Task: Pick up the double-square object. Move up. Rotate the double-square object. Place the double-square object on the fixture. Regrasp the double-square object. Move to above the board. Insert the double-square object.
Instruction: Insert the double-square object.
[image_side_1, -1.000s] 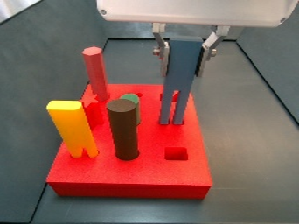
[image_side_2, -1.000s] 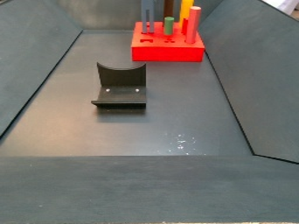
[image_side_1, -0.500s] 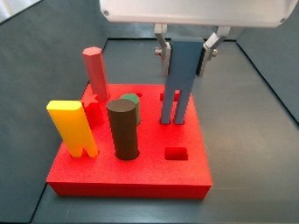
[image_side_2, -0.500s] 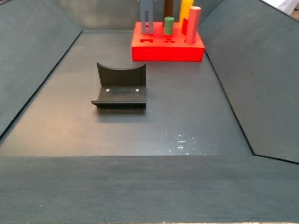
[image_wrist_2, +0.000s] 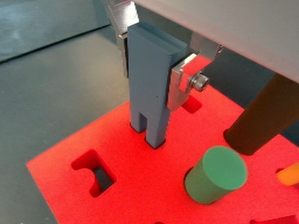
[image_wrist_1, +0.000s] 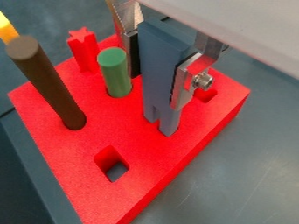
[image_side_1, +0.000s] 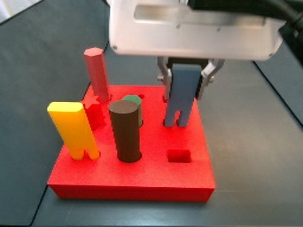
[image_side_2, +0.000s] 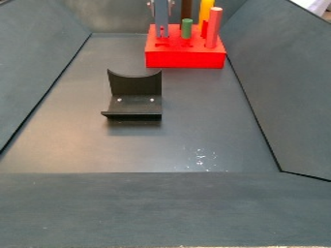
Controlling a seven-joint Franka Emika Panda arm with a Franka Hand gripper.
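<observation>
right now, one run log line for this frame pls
phase: insert | gripper: above board, shut on double-square object | prongs: at board top, seating depth unclear | fixture: empty

Matt red board (image_wrist_1: 176, 149), smooth slate-blue double-square object (image_wrist_2: 149, 83) between the pincer's (image_wrist_2: 152, 61) brushed-silver metal fingers (image_wrist_2: 187, 74).

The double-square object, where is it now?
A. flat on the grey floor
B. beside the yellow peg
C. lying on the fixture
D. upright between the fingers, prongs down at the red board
D: the double-square object stands upright in the gripper, prongs reaching the board.
</observation>
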